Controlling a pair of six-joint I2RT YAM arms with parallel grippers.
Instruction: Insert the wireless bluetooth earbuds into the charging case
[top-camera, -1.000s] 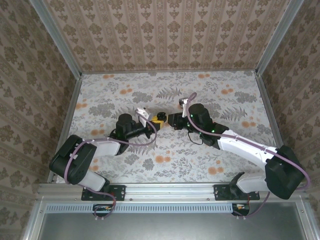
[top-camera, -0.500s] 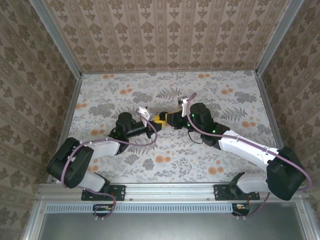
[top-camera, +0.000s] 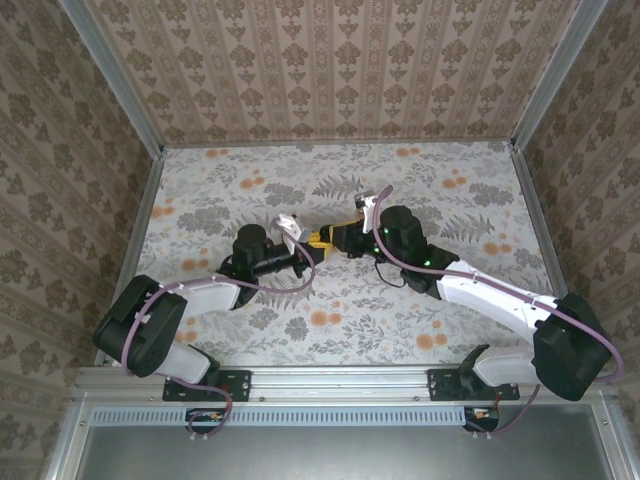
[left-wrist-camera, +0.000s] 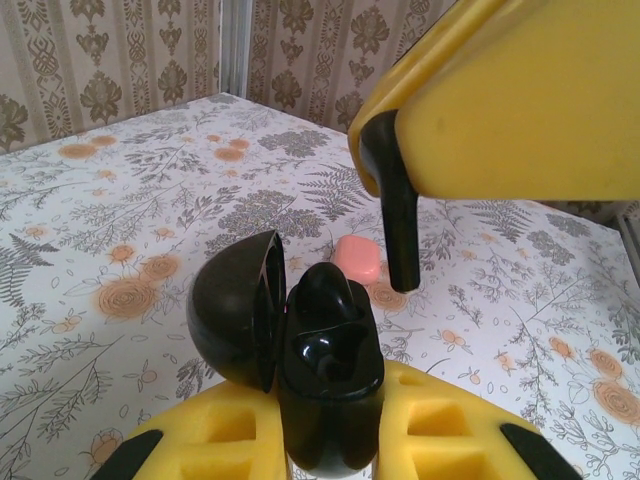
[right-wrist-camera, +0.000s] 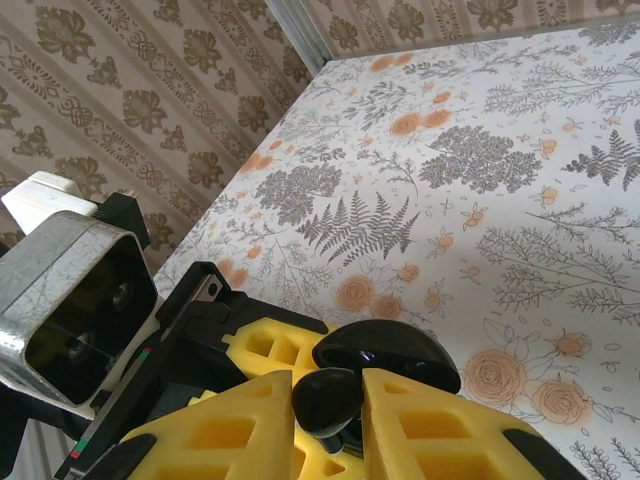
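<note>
Left gripper (left-wrist-camera: 330, 435) pinches charging case (left-wrist-camera: 328, 350), lid (left-wrist-camera: 235, 320) swung open. Right gripper (right-wrist-camera: 328, 412) pinches earbud (left-wrist-camera: 401, 240) just above case, stem down. My judgement: centre stem over cavity, lower slowly, release once seated. Pink piece (left-wrist-camera: 357, 260) lies beyond case.

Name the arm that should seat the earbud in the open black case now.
Right. Its jaws pinch a black earbud close above the open black case, which the left arm's jaws clamp, so the left should probably just hold it.
</note>
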